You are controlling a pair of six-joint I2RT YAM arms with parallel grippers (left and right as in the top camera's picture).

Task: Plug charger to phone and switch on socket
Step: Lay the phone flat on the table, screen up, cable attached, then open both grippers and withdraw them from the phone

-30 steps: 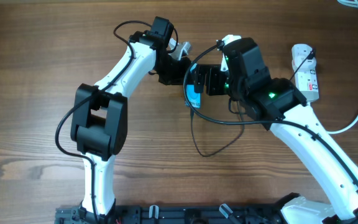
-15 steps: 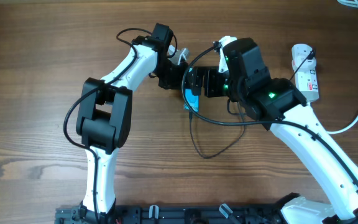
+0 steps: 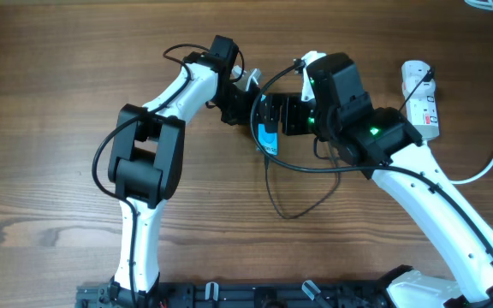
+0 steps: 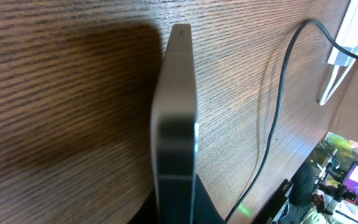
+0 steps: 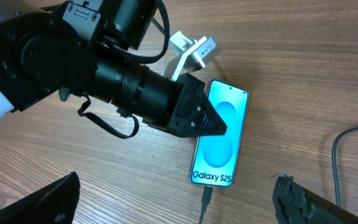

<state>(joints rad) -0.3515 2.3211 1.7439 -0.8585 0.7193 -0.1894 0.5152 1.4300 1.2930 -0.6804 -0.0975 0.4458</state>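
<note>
L gripper [image 5: 213, 126]: jaws clenched on the phone [image 5: 227, 149] by its side edge, mid tabletop [image 5: 303, 74], blue screen lit. The charger [image 5: 207, 198] is plugged into the phone's bottom end. R gripper [image 5: 174, 190]: jaws gape wide. The socket [image 3: 421, 101] lies far R, well apart.

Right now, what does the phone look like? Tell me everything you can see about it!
The phone is a thin, flat rectangle with a glowing teal-blue screen, a paler oval on it and black "Galaxy S25" lettering at one end. Its side rim looks like grey metal. It is held tilted up over the wooden table, and the left tool appears to pinch one long edge. The charger's dark plug is in the lettered end.
</note>
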